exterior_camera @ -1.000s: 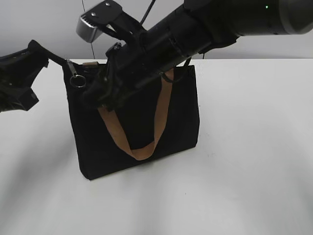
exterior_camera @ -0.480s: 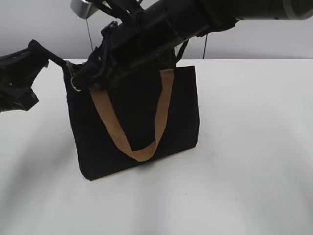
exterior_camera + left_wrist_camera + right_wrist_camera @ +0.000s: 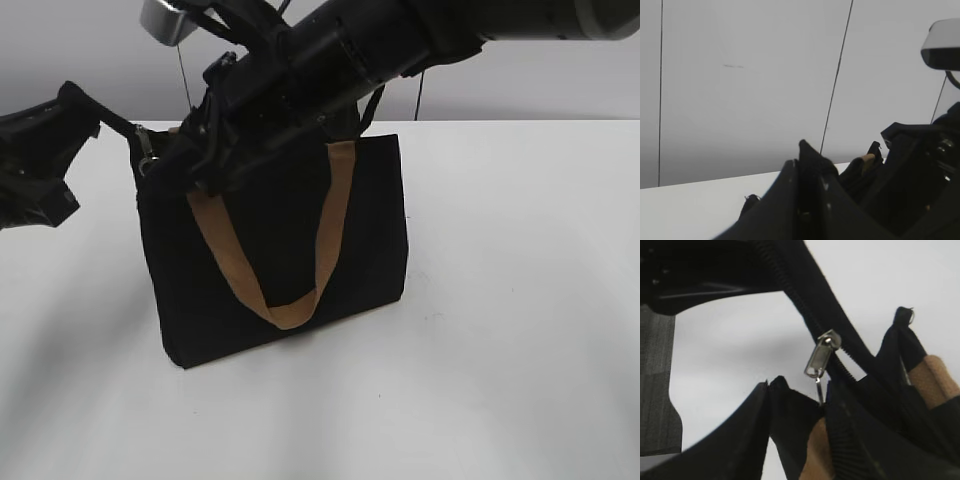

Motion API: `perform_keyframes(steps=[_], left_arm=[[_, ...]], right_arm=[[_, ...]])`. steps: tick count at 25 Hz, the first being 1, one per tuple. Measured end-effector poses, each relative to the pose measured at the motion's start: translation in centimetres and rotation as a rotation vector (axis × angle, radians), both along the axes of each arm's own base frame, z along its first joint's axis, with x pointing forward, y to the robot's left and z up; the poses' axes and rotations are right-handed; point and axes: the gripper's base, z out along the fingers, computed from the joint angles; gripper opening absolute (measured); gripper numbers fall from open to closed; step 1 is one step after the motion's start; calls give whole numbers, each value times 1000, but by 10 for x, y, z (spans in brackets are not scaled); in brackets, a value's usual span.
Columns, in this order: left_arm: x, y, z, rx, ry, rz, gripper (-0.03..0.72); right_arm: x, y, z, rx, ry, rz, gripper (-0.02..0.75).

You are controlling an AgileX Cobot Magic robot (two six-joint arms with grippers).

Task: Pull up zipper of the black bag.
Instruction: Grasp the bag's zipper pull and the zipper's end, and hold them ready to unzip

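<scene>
The black bag [image 3: 280, 250] stands upright on the white table with a tan handle [image 3: 290, 310] hanging down its front. My left gripper [image 3: 100, 122] is shut on the black fabric tab at the bag's top left corner, which also shows pinched in the left wrist view [image 3: 810, 157]. My right gripper [image 3: 185, 165] reaches across to that corner. In the right wrist view the silver zipper [image 3: 821, 356] sits on the black zip track [image 3: 800, 295], and its pull loop runs edge-on into my right gripper [image 3: 821, 405], which is not yet shut on it. The zipper also shows in the exterior view [image 3: 147, 152].
The white table [image 3: 500, 350] extends to the right and front of the bag. A grey wall [image 3: 80, 50] stands behind. The right arm's thick black body [image 3: 400, 40] crosses above the bag's top.
My right gripper has risen from the bag's front to the top left corner and is still open at the zipper. The pull loop is not yet held. The left gripper has not moved.
</scene>
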Motion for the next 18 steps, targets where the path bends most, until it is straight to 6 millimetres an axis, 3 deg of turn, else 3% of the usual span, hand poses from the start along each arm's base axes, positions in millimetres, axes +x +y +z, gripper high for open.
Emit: perform_keyframes(steps=[12,18], left_arm=[[-1,-1,0,9,-4,-14,50],[-1,-1,0,10,-3,-15,50]], right_arm=[[3,3,-5,39,44,-35,294],[5,5,-7,52,56,-51,225]])
